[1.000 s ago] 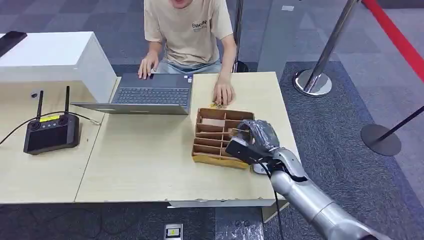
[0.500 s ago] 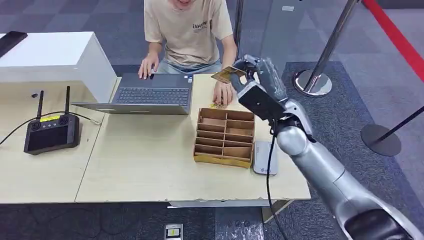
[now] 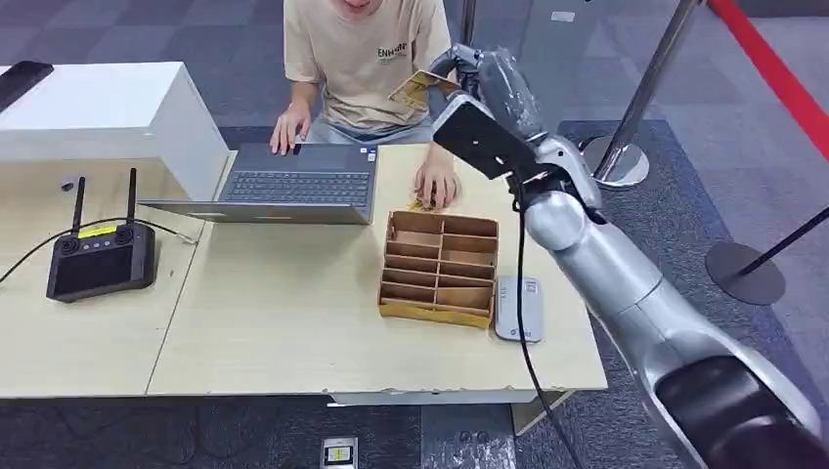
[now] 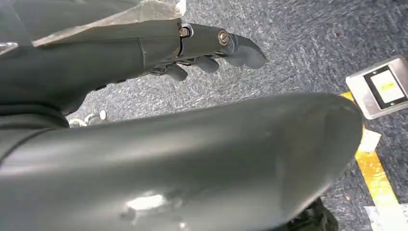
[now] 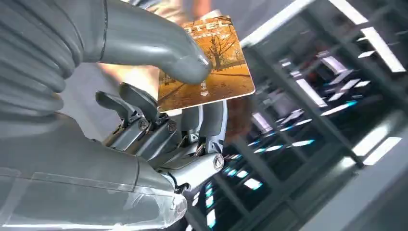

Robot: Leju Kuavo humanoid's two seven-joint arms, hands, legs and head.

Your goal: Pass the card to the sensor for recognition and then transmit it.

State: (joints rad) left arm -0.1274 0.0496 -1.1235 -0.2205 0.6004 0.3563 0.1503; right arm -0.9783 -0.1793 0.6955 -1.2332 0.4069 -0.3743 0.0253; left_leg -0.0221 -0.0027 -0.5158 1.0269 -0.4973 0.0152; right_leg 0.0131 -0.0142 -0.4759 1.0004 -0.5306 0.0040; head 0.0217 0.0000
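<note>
My right hand (image 3: 486,86) is raised high above the table's far edge, in front of the seated person (image 3: 367,59). It pinches an orange card (image 3: 414,89) with an autumn-tree picture. In the right wrist view the thumb (image 5: 159,48) presses the card (image 5: 211,62) against the darker fingers beneath. The white sensor pad (image 3: 518,308) lies flat on the table, just right of the cardboard card box (image 3: 437,269) and well below the hand. My left hand (image 4: 207,45) hangs over grey carpet, holding nothing, fingers loosely apart.
An open laptop (image 3: 293,184) sits before the person, whose hand (image 3: 436,182) rests on the table behind the box. A black controller with antennas (image 3: 98,256) lies at left beside a white cabinet (image 3: 108,112). Stanchion posts (image 3: 626,127) stand to the right.
My right hand has risen from the card box, carrying the card up and away from me, toward the person's chest. The sensor pad that it hid a second ago now shows.
</note>
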